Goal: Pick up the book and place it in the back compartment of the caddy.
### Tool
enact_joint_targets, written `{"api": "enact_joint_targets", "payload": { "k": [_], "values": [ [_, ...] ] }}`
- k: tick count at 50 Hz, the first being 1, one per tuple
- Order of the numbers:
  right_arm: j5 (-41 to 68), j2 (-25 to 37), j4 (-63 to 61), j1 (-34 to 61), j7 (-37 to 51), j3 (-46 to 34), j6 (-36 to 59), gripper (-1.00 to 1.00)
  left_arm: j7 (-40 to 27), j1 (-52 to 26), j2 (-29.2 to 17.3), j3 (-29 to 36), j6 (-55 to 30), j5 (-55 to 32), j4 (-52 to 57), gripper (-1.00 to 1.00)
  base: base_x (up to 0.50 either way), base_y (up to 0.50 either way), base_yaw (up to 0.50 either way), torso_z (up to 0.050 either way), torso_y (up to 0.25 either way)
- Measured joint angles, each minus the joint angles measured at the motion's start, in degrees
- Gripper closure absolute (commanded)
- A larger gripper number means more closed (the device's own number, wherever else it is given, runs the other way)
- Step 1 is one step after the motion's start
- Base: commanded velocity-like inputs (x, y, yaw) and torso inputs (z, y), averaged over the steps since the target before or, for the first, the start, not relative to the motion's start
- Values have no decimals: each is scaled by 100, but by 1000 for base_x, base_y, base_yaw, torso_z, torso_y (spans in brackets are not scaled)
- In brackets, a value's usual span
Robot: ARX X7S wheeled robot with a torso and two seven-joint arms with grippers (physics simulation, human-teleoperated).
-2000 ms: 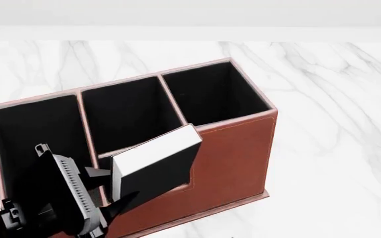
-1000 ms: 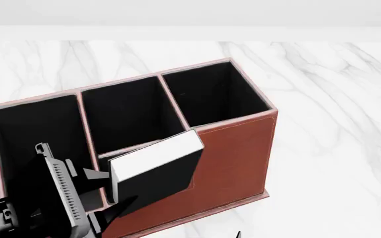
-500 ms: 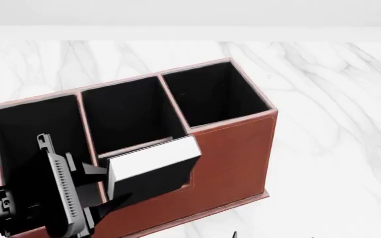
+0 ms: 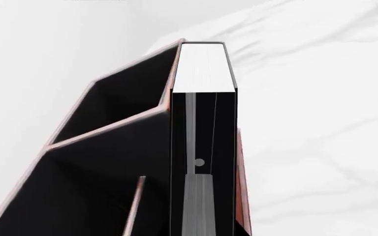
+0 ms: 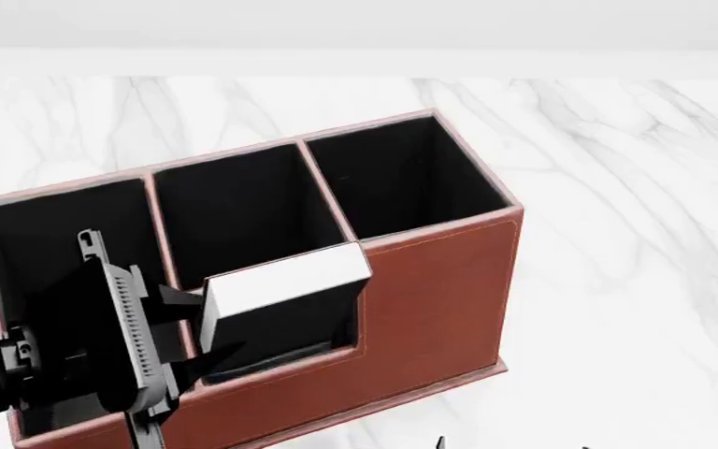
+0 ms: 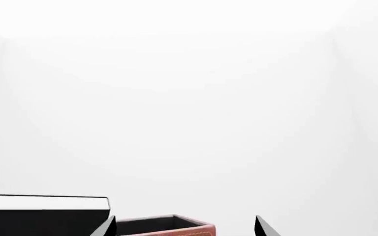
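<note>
The caddy point(image 5: 440, 299) is reddish-brown with black lining, three tall back compartments and a low front one. My left gripper point(image 5: 197, 327) is shut on the book point(image 5: 287, 279), a black cover with white page edges facing up. The book stands over the low front compartment, just in front of the middle back compartment, and the low front wall hides its lower edge. The left wrist view looks along the book point(image 4: 202, 69) beside the caddy point(image 4: 110, 128) dividers. My right gripper point(image 6: 184, 228) is open and holds nothing; past it show the book point(image 6: 45, 211) and a caddy point(image 6: 166, 228) corner.
The caddy stands on a white marble tabletop point(image 5: 634, 187) that stretches right and behind it. A pale wall point(image 5: 359, 28) runs along the far edge. A small black tip of the right arm point(image 5: 439, 442) shows at the bottom of the head view.
The left gripper has carried the book back from in front of the caddy's front wall to over the low front compartment. The book's top now sits more level.
</note>
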Motion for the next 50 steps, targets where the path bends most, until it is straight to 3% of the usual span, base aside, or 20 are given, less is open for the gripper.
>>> {"api": "enact_joint_targets", "payload": {
  "k": [50],
  "values": [
    [54,25,140,102,43,-129,-4,-100,1174,313,1408,-287,1357,88,-3223,100,0,0,0,0,1]
  ]
}}
